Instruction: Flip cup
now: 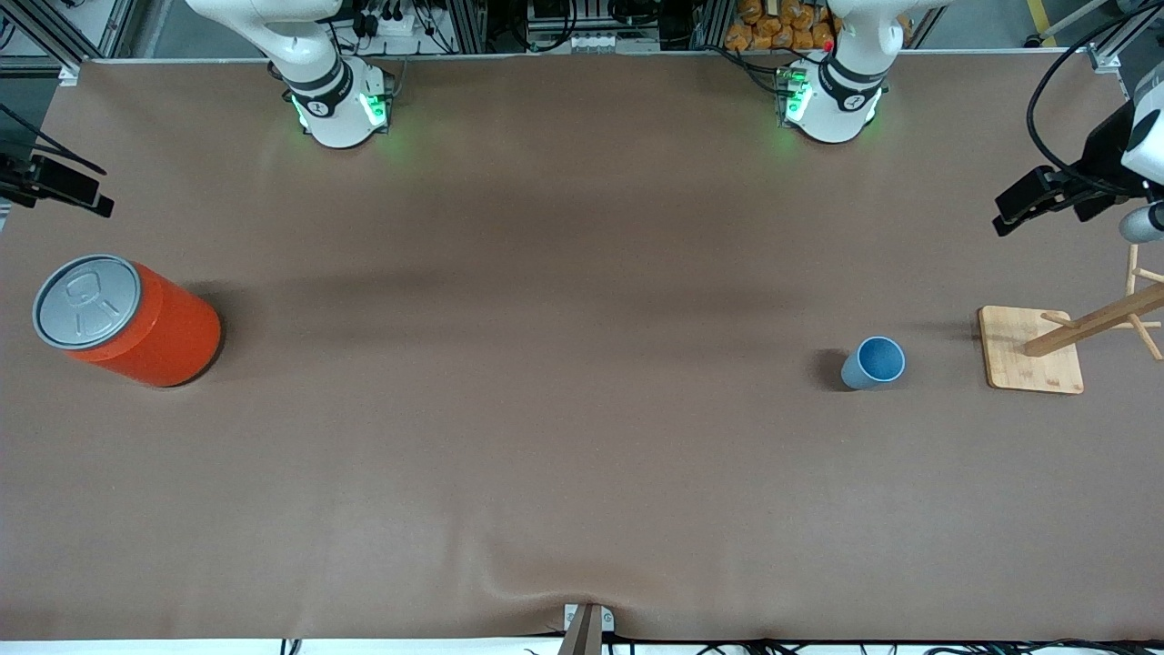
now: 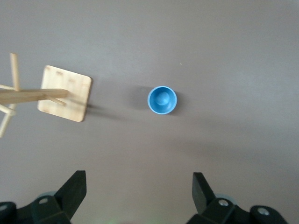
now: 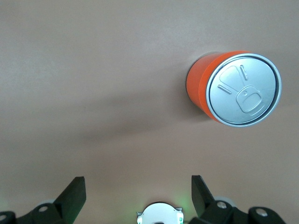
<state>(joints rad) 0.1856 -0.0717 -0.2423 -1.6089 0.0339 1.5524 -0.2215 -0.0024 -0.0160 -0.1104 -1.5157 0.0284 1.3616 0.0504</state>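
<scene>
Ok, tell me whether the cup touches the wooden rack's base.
Apart. The front view shows bare table between the cup and the rack's base.

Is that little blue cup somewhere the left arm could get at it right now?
Probably yes. The cup stands upright on bare table, apart from the wooden rack beside it. The left gripper hangs over it with fingers open, and nothing lies between them.
</scene>
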